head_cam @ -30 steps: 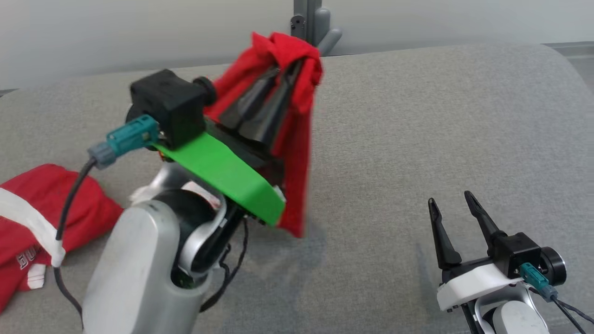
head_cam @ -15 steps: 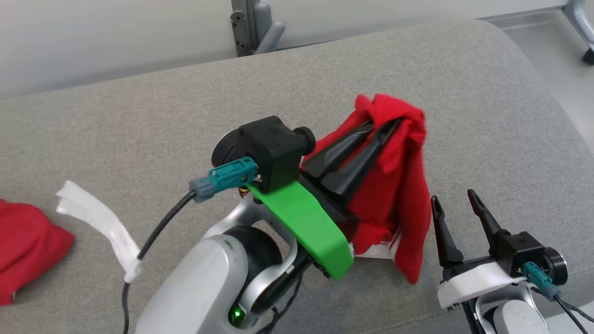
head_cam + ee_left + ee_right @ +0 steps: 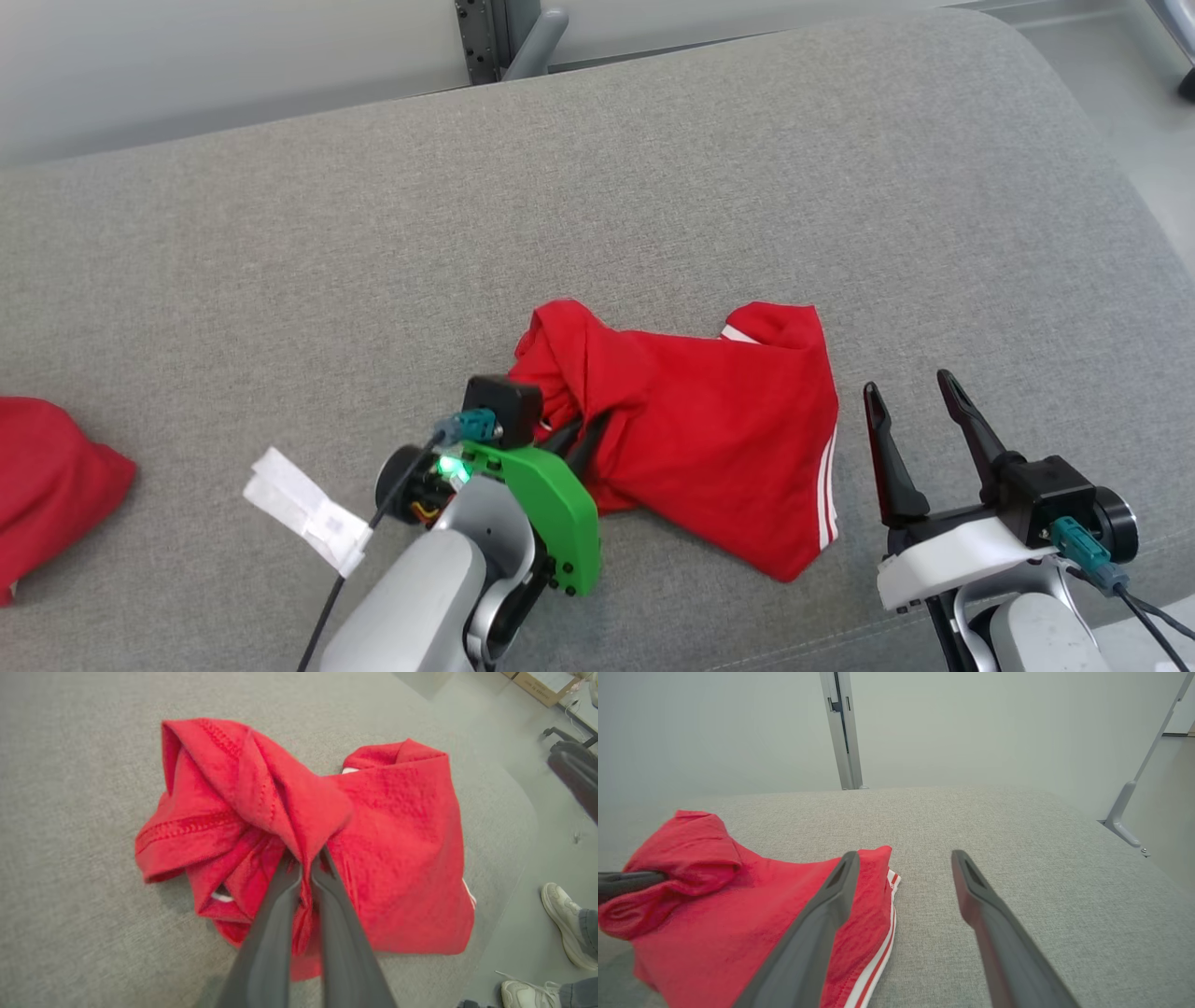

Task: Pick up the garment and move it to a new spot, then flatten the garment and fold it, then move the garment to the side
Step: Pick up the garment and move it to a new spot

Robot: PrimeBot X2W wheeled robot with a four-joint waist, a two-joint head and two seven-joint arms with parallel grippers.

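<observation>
The garment [image 3: 709, 420], red with white stripes, lies crumpled on the grey cushion [image 3: 653, 168] at lower centre of the head view, so the move to a new spot looks nearly done. The left gripper [image 3: 306, 858] pinches a bunched fold between closed fingers; the right gripper [image 3: 906, 385], lower right, stands spread and empty. Flattening, folding and moving aside remain.

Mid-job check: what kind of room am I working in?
Likely a lab or test room: grey padded worktop, metal post against a bare wall, a person's sneaker on the floor.
</observation>
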